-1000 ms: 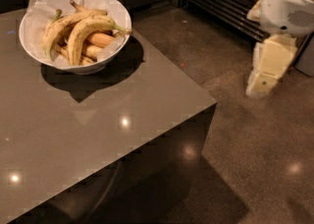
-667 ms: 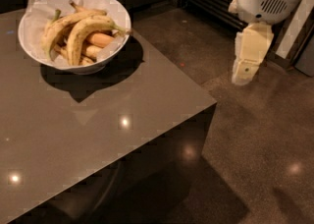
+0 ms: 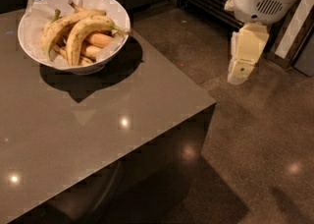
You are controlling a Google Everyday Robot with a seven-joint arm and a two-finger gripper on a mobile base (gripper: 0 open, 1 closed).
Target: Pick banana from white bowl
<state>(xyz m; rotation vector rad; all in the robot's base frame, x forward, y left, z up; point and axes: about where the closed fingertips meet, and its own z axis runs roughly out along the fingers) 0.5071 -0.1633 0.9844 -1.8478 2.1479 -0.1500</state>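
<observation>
The white bowl (image 3: 98, 63) sits far left on the tabletop (image 3: 98, 129). The banana (image 3: 86, 27) lies on top inside it, big and bent. It looks light and soft, so grip its thick middle gently. A straighter banana (image 3: 64, 24) touches its left side; small bananas (image 3: 98, 39) lie under it. The claw (image 3: 241, 68) hangs well off to the right, over the floor, holding nothing. I cannot tell how open it is.

Glossy grey table (image 3: 98, 139), speckled brown floor (image 3: 265, 139) catching light glints — end effector (image 3: 240, 74) above that floor.
</observation>
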